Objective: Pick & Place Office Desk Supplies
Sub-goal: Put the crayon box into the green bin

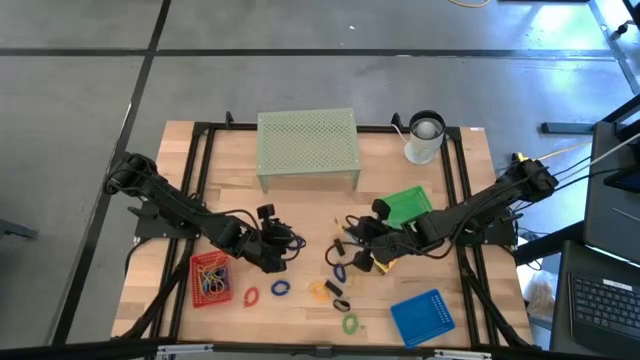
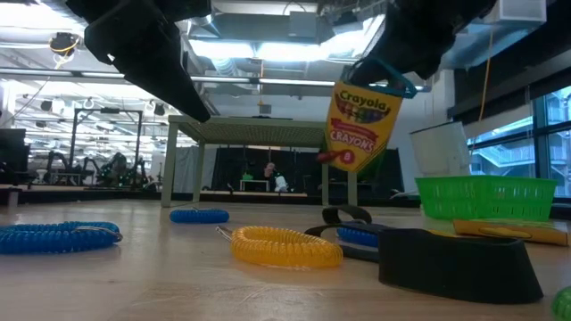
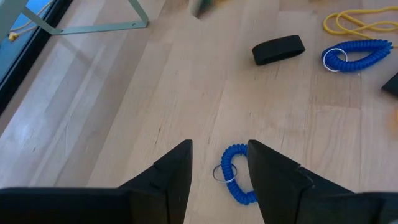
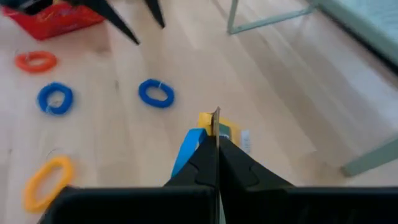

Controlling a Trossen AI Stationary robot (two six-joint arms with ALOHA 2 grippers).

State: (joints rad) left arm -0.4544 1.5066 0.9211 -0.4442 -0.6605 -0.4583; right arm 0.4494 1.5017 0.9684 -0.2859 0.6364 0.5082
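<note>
At frame centre, the right gripper [image 1: 352,228] pinches a yellow crayon box [image 2: 359,125] above the table [image 1: 300,215]; jaws fully closed. Lower left, the left gripper [image 3: 219,171] gapes empty over a blue ring [image 3: 235,174].

Both arms are dark, nearly black, built of chunky jointed links that show matte in the high view. The left arm [image 1: 170,210] enters the picture from about 9 o'clock, the right arm [image 1: 490,205] from about 3 o'clock. Loose black cables loop around the wrist of each arm, most plainly by the left gripper [image 1: 283,243]. The left gripper's fingers [image 3: 171,180] are broad black wedges with flat, angular faces, tapering to blunt tips (the surface looks like moulded plastic). The right gripper [image 4: 216,140] has fingers of the same black, narrowing to thin edges. In the low view both arms appear only as dark, angular silhouettes at 12 o'clock.
</note>
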